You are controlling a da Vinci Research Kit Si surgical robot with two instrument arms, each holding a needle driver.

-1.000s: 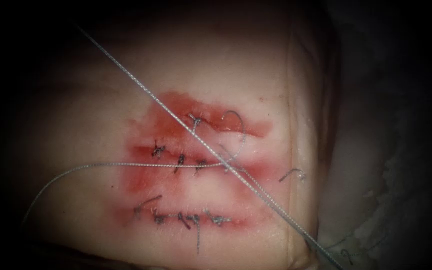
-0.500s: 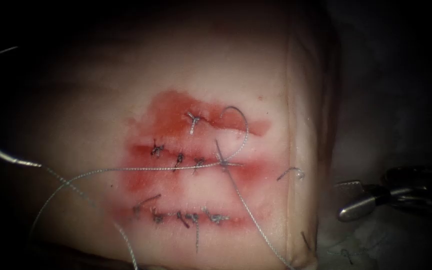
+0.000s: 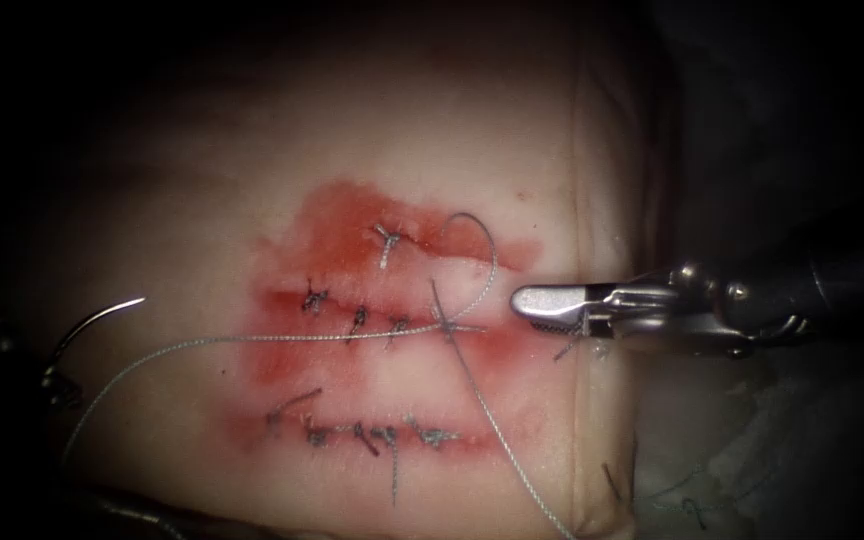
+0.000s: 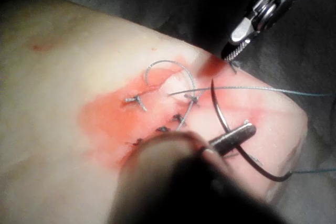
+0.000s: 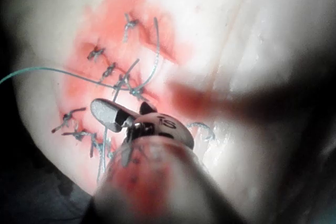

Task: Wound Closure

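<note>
Endoscope view: right pincer (image 3: 542, 306) open, holds nothing, right of the cut (image 3: 382, 325).
Left pincer (image 4: 239, 134): grips needle (image 3: 102, 320) mid-curve, off the tissue (image 3: 202, 200).
Writing: "IS" on the right tool.

Right tool (image 3: 552, 310) reaching in level, jaws slightly parted, holding nothing. Left tool (image 4: 233, 137) low at far left, jaws clamped on needle (image 4: 220, 114) mid-curve.

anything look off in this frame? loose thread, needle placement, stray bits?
Nothing damaged. A slack loop of thread stands up off the tissue above the middle row of stitches. The left tool holds the needle mid-curve, clear of the tissue. The right tool holds nothing.
</note>
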